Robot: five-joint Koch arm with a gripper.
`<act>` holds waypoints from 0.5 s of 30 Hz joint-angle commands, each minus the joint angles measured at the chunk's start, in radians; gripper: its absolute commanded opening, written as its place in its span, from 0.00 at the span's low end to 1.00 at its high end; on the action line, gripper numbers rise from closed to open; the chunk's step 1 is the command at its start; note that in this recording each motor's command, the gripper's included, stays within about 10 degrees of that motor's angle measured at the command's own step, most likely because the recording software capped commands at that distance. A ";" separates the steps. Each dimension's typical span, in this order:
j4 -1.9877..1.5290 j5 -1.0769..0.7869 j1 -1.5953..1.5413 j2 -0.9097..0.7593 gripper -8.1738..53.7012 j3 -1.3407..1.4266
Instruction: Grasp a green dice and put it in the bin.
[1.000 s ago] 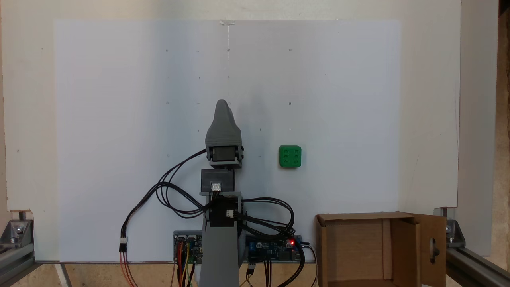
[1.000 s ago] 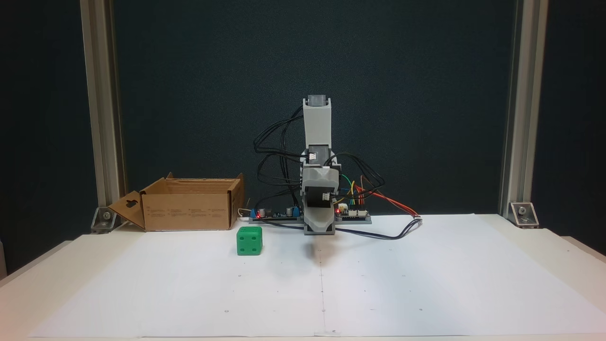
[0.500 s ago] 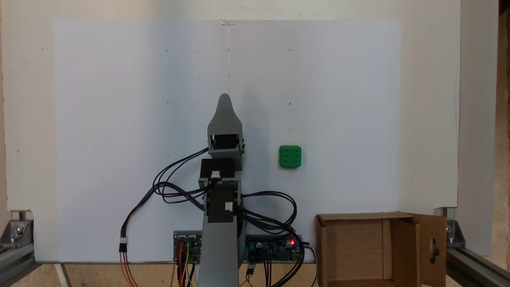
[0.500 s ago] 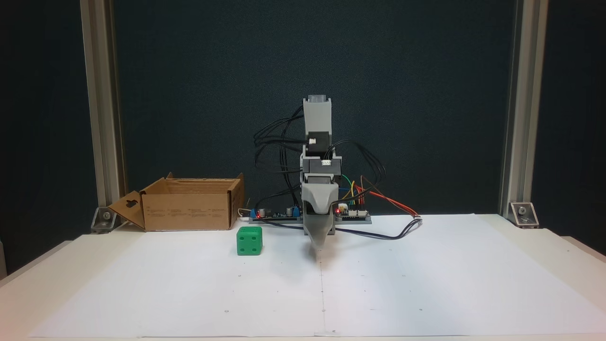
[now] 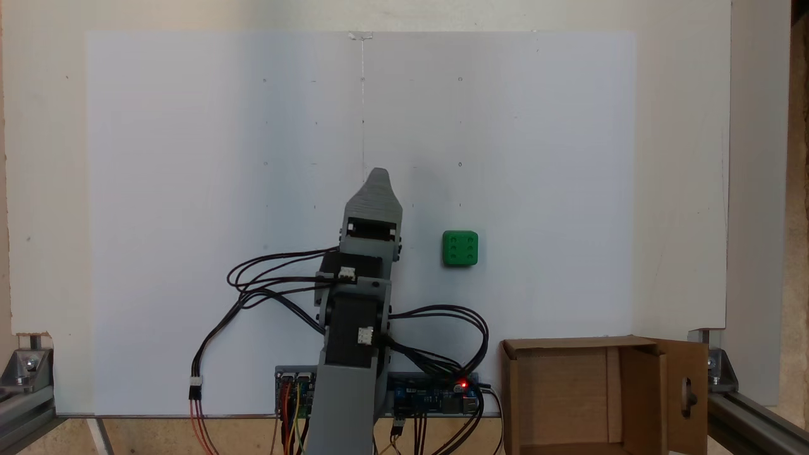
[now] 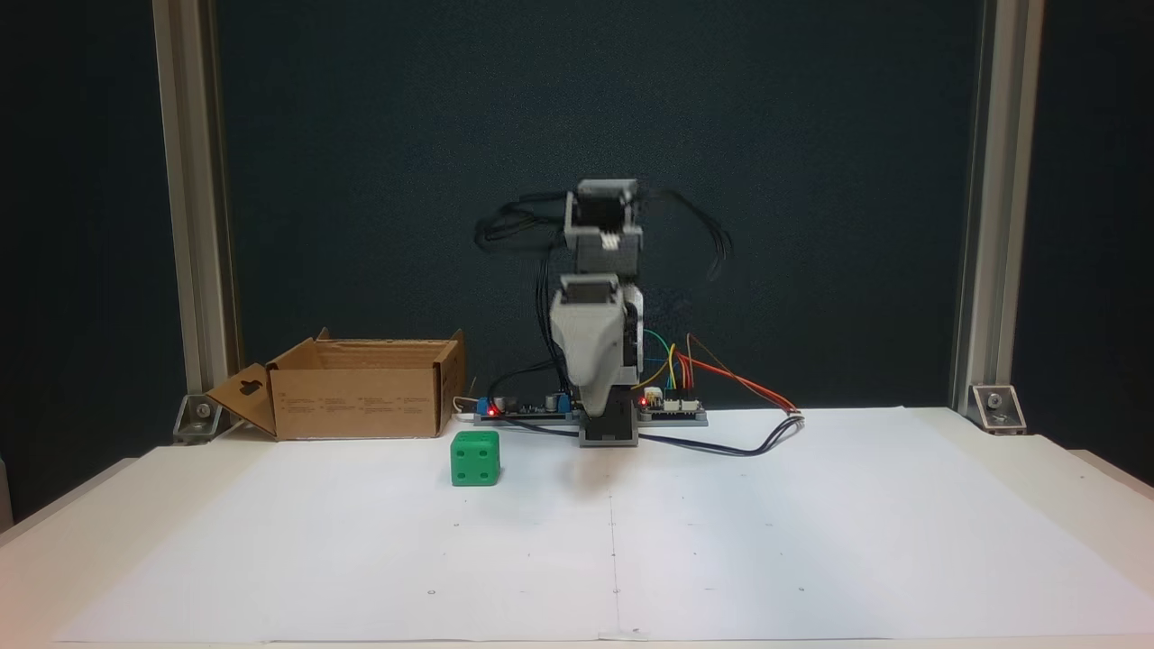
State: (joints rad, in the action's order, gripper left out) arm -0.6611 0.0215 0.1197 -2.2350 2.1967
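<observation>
The green dice (image 5: 460, 248) sat on the white paper sheet (image 5: 189, 189), well apart from the gripper (image 5: 378, 173) and to its right in a fixed view. The gripper hung above the sheet, holding nothing; whether its jaws were parted could not be told. The cardboard bin (image 6: 356, 388) stood beyond the dice.

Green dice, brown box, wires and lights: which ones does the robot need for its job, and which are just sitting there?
For the job:
- green dice, resting on the white paper
- cardboard bin, nothing visible inside
- tool, apart from the dice

Just there:
- circuit boards with red lights
- loose cables
- metal frame posts
</observation>
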 commanded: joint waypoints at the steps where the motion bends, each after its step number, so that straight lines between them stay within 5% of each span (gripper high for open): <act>1: -0.161 0.040 0.052 0.061 0.83 -0.150; 8: -0.573 -0.023 0.219 0.290 0.85 -0.558; 15: -0.827 -0.296 0.391 0.393 0.85 -0.779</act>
State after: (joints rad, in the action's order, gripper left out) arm -1.3652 -0.1488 0.4817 -1.8392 1.4849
